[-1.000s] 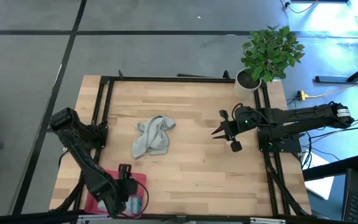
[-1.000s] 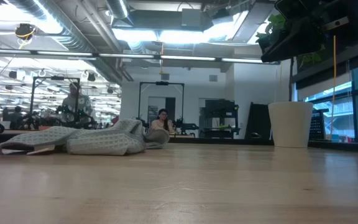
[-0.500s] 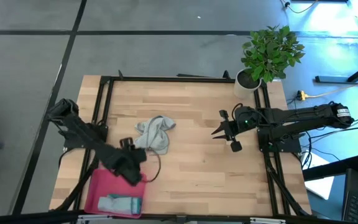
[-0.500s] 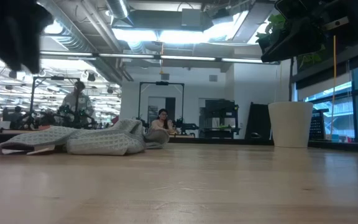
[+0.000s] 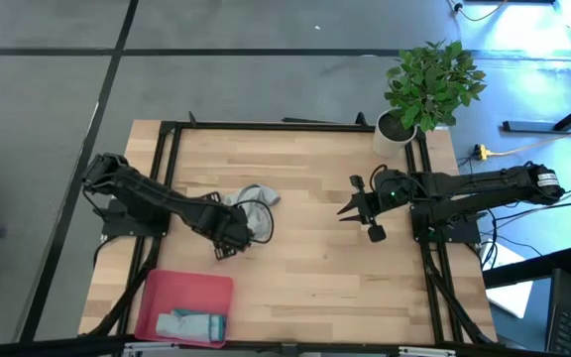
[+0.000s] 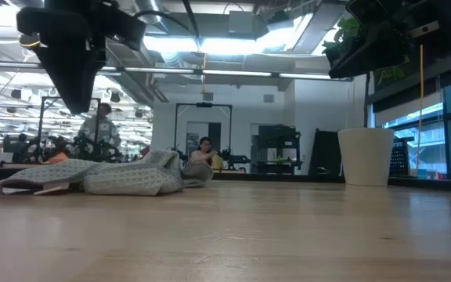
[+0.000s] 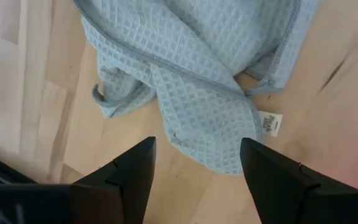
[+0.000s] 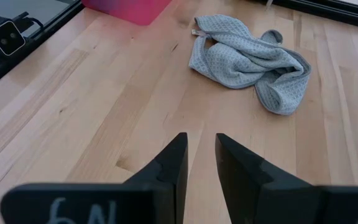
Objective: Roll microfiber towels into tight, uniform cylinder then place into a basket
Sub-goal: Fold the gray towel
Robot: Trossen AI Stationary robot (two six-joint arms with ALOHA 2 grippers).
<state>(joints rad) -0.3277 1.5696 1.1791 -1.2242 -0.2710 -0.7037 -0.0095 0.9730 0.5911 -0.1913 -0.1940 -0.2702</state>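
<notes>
Two towels show: the grey towel (image 5: 248, 212) lies crumpled just left of the counter's (image 5: 305, 268) middle, and the blue towel (image 5: 191, 323), apparently rolled, sits inside the pink basket (image 5: 184, 294) at about 7 o'clock near the front edge. The left gripper (image 5: 228, 242) hangs well above the grey towel's 6 o'clock end, its fingers (image 7: 132, 171) spread apart with nothing between them. The right gripper (image 5: 346, 211) waits above bare wood at 3 o'clock, well apart from the towel, fingers (image 8: 173, 162) held a narrow gap apart and empty. A potted plant (image 5: 429, 84) stands at 1 o'clock.
</notes>
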